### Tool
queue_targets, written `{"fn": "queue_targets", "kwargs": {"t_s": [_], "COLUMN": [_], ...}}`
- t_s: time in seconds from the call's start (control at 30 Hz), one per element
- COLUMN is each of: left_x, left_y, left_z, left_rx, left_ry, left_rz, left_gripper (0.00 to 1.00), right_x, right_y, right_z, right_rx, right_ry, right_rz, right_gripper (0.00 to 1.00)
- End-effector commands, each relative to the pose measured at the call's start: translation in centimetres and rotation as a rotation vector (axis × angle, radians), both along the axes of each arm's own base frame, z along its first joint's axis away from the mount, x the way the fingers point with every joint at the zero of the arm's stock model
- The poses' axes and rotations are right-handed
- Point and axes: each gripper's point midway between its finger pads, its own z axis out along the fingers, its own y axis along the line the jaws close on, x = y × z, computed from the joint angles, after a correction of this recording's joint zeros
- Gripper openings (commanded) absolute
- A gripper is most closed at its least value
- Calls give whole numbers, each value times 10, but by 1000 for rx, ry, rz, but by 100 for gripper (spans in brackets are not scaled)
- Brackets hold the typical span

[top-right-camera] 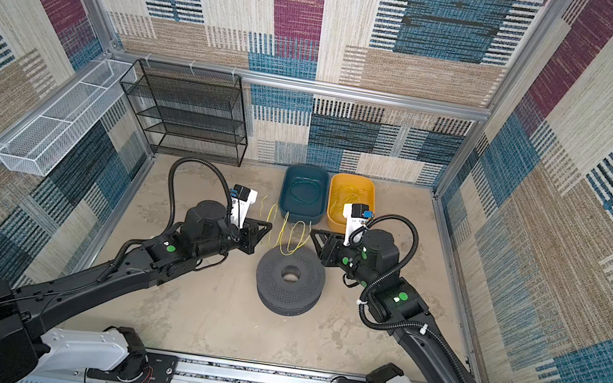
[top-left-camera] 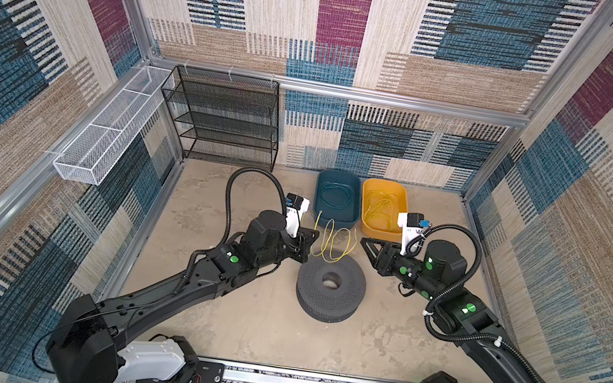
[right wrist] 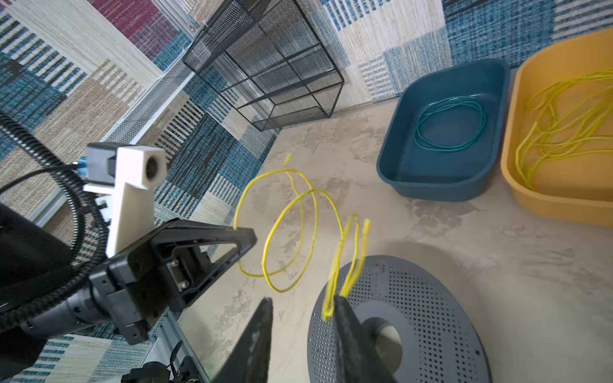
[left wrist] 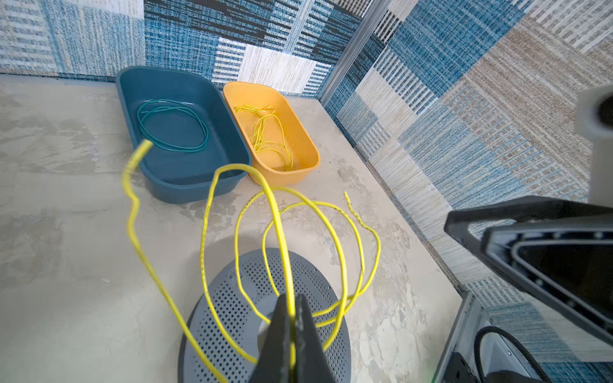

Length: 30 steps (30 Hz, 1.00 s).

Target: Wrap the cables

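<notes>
A thin yellow cable (top-left-camera: 332, 243) (top-right-camera: 291, 236) hangs in several loose loops above the far edge of a grey perforated spool (top-left-camera: 330, 289) (top-right-camera: 289, 282). My left gripper (top-left-camera: 314, 240) (left wrist: 292, 298) is shut on one strand of this cable (left wrist: 272, 205), over the spool (left wrist: 232, 315). My right gripper (top-left-camera: 363, 241) (right wrist: 303, 301) faces it from the other side and stands open. A blurred bend of the cable (right wrist: 345, 262) hangs just short of its fingertips (right wrist: 343, 308), not pinched. More yellow cables (top-left-camera: 377, 208) lie tangled in a yellow tub (top-left-camera: 404, 200).
A blue tub (top-left-camera: 321, 207) with a coiled green cable (top-left-camera: 335, 199) stands beside the yellow tub at the back wall. A black mesh shelf (top-left-camera: 224, 119) fills the back left corner. A white wire basket (top-left-camera: 108, 134) hangs on the left wall.
</notes>
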Motion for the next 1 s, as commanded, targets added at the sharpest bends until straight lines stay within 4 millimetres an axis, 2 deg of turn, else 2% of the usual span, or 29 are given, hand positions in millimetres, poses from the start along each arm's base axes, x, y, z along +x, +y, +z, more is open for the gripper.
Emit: {"fn": "queue_targets", "kwargs": {"t_s": [0.0, 0.17, 0.33, 0.53, 0.73, 0.97], "left_x": [4, 1, 0, 0, 0, 1], "left_y": [12, 23, 27, 28, 27, 24], "left_z": [15, 19, 17, 13, 15, 13], "left_rx": [-11, -18, -18, -18, -26, -29], "left_ry": [-76, -93, -90, -84, -85, -73], "left_rz": [48, 70, 77, 79, 73, 66], "left_gripper": [0, 0, 0, 0, 0, 0], "right_x": [1, -2, -5, -3, -1, 2], "right_y": [-1, 18, 34, 37, 40, 43], "right_z": [-6, -21, -25, -21, -30, -30], "right_rx": [20, 83, 142, 164, 156, 156], "right_ry": [28, 91, 124, 122, 145, 143], "right_rz": [-22, 69, 142, 156, 159, 163], "right_gripper": [37, 38, 38, 39, 39, 38]}}
